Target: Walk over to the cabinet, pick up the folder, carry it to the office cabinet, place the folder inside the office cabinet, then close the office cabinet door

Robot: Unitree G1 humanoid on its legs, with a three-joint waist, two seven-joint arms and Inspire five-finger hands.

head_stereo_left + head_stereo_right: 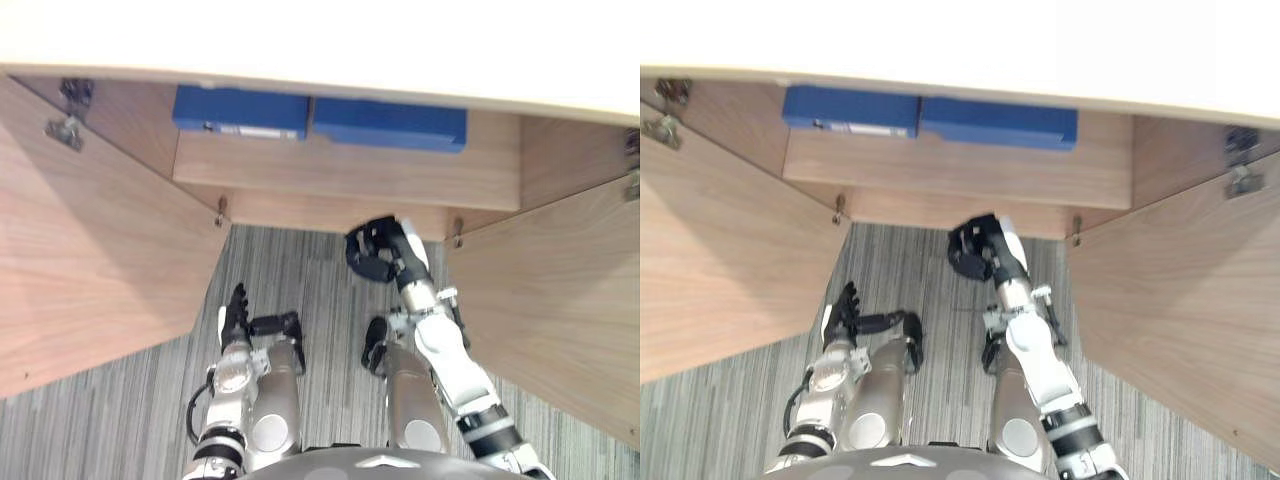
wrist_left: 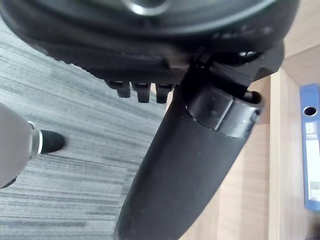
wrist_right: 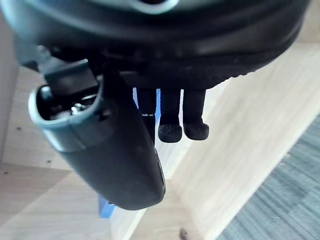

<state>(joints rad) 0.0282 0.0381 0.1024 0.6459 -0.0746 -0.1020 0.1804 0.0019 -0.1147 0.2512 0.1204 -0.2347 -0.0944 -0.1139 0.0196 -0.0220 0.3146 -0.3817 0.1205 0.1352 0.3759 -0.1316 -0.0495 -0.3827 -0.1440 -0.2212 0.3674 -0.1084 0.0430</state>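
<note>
Occlusions, shelf
Cabinet top (image 1: pixel 320 45) hid far parts of left folder (image 1: pixel 240 110) and right folder (image 1: pixel 390 124); left door (image 1: pixel 90 260) was cropped.

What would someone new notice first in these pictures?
The two blue folders lying side by side on the shelf of the open cabinet, both doors swung wide. Next, the right hand raised near the cabinet's lower edge; the left hand hangs low over the striped carpet.

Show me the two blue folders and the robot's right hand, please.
Left blue folder (image 1: pixel 240 110): left eye view, middle of its face.
Right blue folder (image 1: pixel 390 123): left eye view, middle of its face.
Right hand (image 1: pixel 378 240): left eye view, on its dark bulk.
</note>
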